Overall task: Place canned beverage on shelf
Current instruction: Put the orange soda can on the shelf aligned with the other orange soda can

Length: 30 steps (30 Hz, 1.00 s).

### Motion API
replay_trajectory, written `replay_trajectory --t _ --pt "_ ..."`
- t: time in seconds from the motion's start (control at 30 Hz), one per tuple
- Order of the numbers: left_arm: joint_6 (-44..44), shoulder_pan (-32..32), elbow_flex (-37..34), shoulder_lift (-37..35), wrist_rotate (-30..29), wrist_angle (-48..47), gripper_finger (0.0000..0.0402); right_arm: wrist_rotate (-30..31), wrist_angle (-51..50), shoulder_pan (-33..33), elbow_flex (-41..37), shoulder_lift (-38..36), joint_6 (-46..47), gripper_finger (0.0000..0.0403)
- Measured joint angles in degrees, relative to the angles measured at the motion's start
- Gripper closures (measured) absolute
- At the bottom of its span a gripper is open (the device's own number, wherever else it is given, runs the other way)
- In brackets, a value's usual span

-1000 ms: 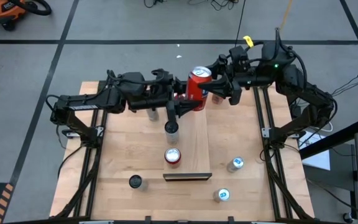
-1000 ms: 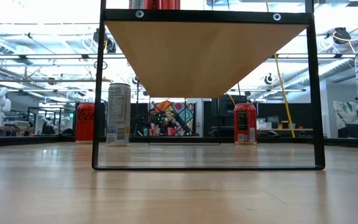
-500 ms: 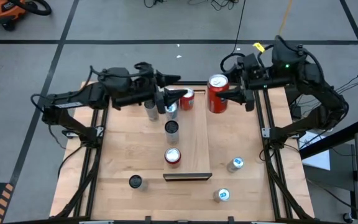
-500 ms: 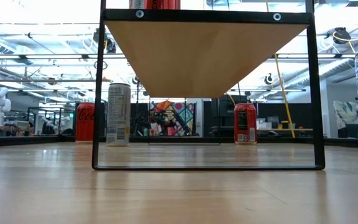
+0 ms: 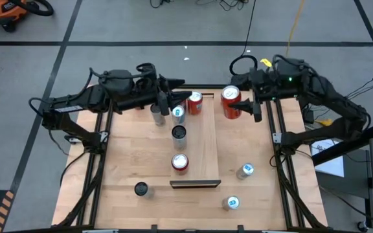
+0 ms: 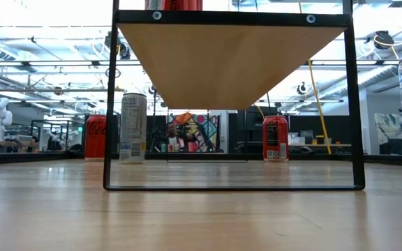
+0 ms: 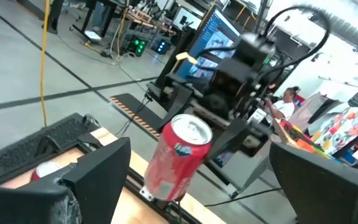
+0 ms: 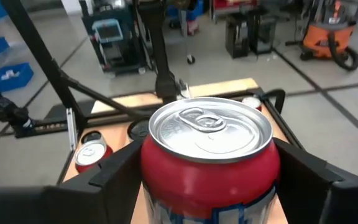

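Gripping a red can (image 5: 230,102), the right claw (image 5: 243,107) hangs beside the shelf (image 5: 197,145).

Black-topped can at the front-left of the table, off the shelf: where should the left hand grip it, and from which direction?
Grip the black-topped can across its round side wall, mid-height, coming in level from the left, probably. It looks upright, with open tabletop around it; the shelf lies to its right.

A robotics lab or workshop: a grey concrete floor (image 5: 141,26) marked with dark tape lines, cables trailing across it, and an orange shop vacuum (image 5: 8,10) near the wooden tabletop (image 5: 238,145). Beyond the tabletop's far edge stand computer monitors (image 7: 213,31), equipment racks and bright overhead lights.
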Motion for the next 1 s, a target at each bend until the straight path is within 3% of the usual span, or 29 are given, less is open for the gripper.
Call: replay_trajectory --t 0.23,0.5,0.7,1.0 --pt "-0.53 -1.41 0.0 0.72 -0.05 0.05 0.0016 -1.86 16.78 -2.16 -20.86 -8.32 1.01 0.0127" --pt "-2.14 -1.94 -0.07 2.66 -0.16 -1.32 0.0016 -6.31 32.3 -6.76 -37.82 -10.04 4.51 0.0127" --pt "-3.3 -1.92 -0.04 3.96 -0.16 -1.65 0.0016 -5.87 43.37 -10.53 -43.64 -9.18 3.15 0.0126" --pt "-3.48 -1.92 -0.09 4.84 -0.16 -2.38 0.0016 -8.42 47.31 -13.19 -44.51 -3.1 -1.08 0.0126"
